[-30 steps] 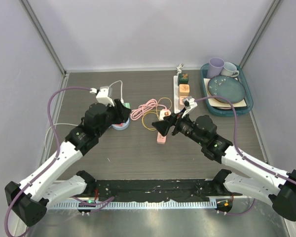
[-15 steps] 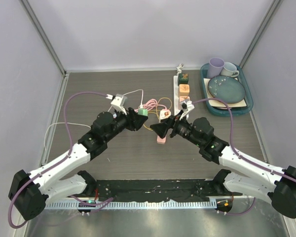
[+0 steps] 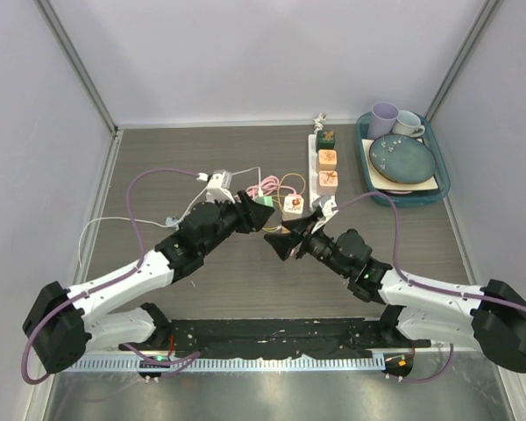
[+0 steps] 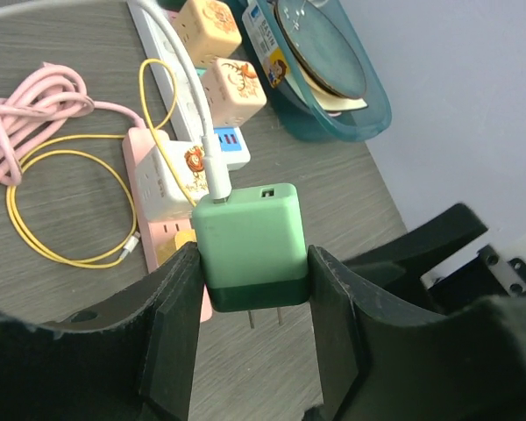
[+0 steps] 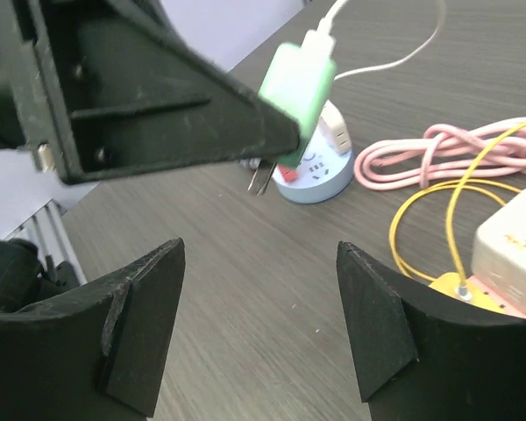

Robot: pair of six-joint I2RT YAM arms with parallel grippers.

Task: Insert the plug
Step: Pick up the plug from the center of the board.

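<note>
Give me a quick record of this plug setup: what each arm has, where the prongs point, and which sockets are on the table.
left gripper: jaws shut on the green charger, white cable leaving its top
prongs: two, bare, pointing down toward the table
right gripper: jaws open, empty, facing the charger
pink power strip: flat on the table, one cream adapter plugged in
white power strip: farther back, three cube adapters on it
round blue socket: on the table, behind the charger in the right wrist view

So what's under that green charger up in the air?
Two metal prongs stick out below the green charger, hanging above the table. Its flanks are hidden by the left gripper jaws.
</note>
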